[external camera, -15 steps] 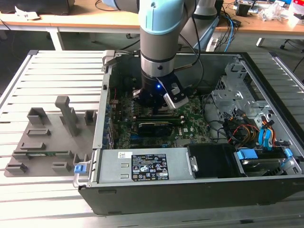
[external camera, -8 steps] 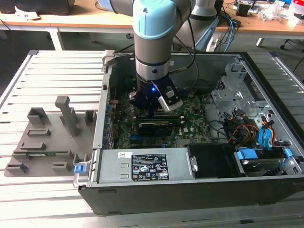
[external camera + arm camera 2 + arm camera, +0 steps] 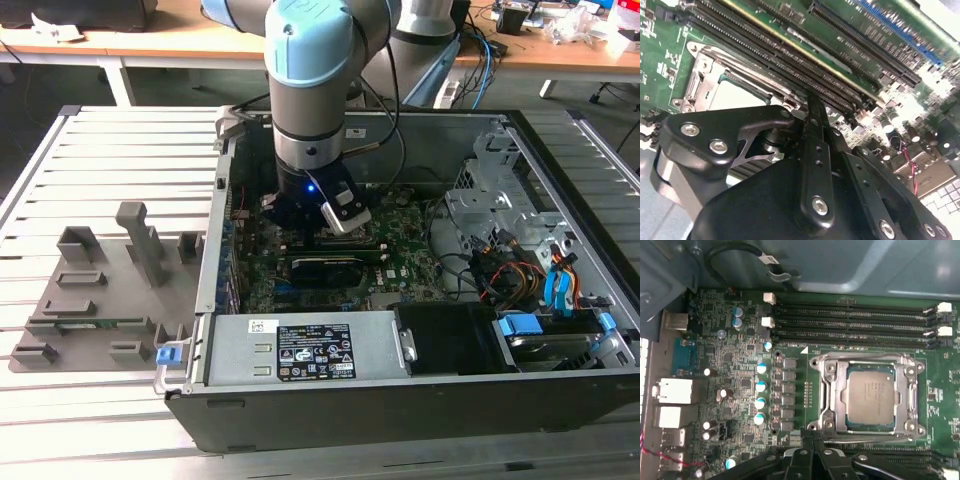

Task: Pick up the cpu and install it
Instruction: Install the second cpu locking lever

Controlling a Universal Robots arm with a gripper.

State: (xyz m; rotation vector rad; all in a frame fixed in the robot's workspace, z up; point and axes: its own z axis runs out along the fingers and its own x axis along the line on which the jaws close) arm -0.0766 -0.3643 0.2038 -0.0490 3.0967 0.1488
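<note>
1. A slatted metal table (image 3: 90, 140) carries everything.
2. An open computer case (image 3: 400, 400) lies on it, toward the exterior view's right.
3. A grey plastic holder tray (image 3: 100, 300) lies flat on the slats just beside the case, on the exterior view's left.

The tool (image 3: 812, 107) hides part of the cpu (image 3: 737, 95).

- The cpu (image 3: 871, 396): pale silver, square, lying flat in the metal-framed socket (image 3: 829, 390) in the first wrist view.
- In the second wrist view, its pale top (image 3: 735, 96) partly shows.
</note>
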